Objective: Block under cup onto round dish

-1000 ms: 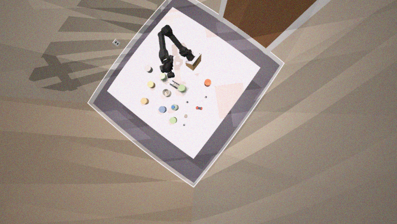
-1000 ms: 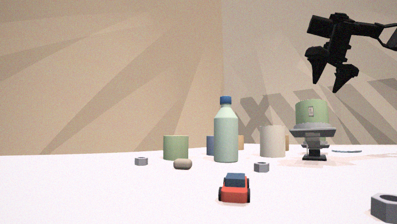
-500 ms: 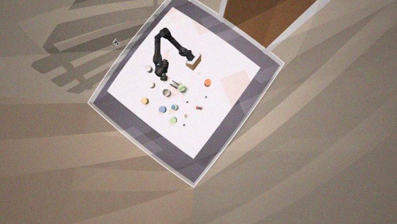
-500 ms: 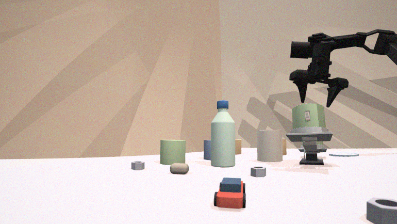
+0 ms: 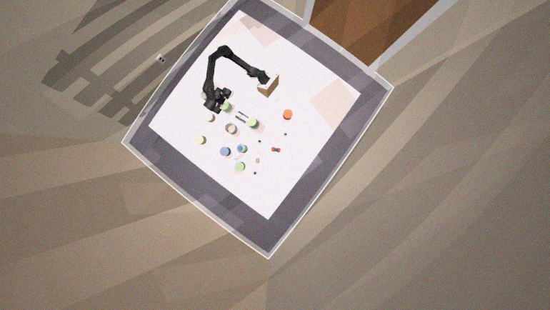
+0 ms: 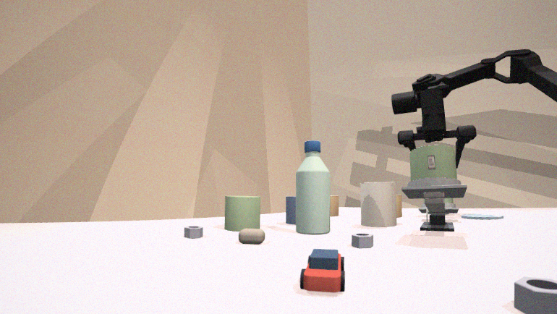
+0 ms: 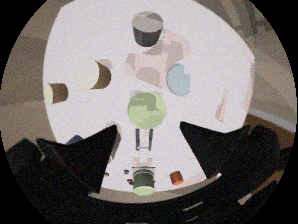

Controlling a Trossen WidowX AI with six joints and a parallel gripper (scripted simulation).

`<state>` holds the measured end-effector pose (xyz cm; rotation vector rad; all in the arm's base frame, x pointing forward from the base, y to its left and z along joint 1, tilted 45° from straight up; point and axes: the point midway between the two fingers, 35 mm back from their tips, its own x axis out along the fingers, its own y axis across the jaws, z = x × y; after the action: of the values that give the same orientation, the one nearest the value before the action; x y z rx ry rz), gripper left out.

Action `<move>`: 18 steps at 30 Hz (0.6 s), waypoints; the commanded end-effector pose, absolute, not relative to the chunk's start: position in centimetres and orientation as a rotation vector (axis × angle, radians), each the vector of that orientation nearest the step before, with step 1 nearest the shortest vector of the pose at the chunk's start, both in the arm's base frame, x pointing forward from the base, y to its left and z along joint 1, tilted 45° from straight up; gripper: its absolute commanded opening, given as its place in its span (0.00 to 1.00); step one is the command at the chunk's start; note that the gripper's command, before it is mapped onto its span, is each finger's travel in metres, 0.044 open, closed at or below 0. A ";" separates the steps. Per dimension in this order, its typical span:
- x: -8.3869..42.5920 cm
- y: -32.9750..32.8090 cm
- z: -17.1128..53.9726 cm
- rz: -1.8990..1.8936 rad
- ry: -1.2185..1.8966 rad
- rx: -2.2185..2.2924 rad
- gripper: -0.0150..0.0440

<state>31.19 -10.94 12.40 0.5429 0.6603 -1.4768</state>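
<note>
My gripper [image 5: 221,101] [image 7: 149,127] is open and empty, over the arm-side end of the balance [image 5: 241,116] [image 6: 433,191] [image 7: 137,139]. The green cup [image 5: 226,106] [image 7: 146,109] there shows just beyond the gap between the fingertips; I cannot tell whether they reach below its top. The other green cup [image 5: 252,122] [image 6: 432,161] [image 7: 144,189] stands on the far end. In the exterior view that end's pan is the higher one, and its cup partly hides the fingers. The pale blue round dish [image 6: 482,216] [image 7: 179,80] lies beside the arm-side cup. No block shows.
A beige cup [image 5: 231,128] [image 6: 378,203] stands beside the balance. A bottle [image 5: 241,148] [image 6: 312,194], a blue cylinder [image 5: 224,151] and a green one [image 5: 239,166] [image 6: 241,213] stand farther off. A dark grey cylinder [image 7: 147,32] stands beyond the dish. A toy car [image 5: 276,149] [image 6: 323,270] and nuts lie around.
</note>
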 end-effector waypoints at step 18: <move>31.4 -13.7 10.4 -1.523 0.635 0.597 1.00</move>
<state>31.39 -13.56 10.76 0.5974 0.6285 -1.5261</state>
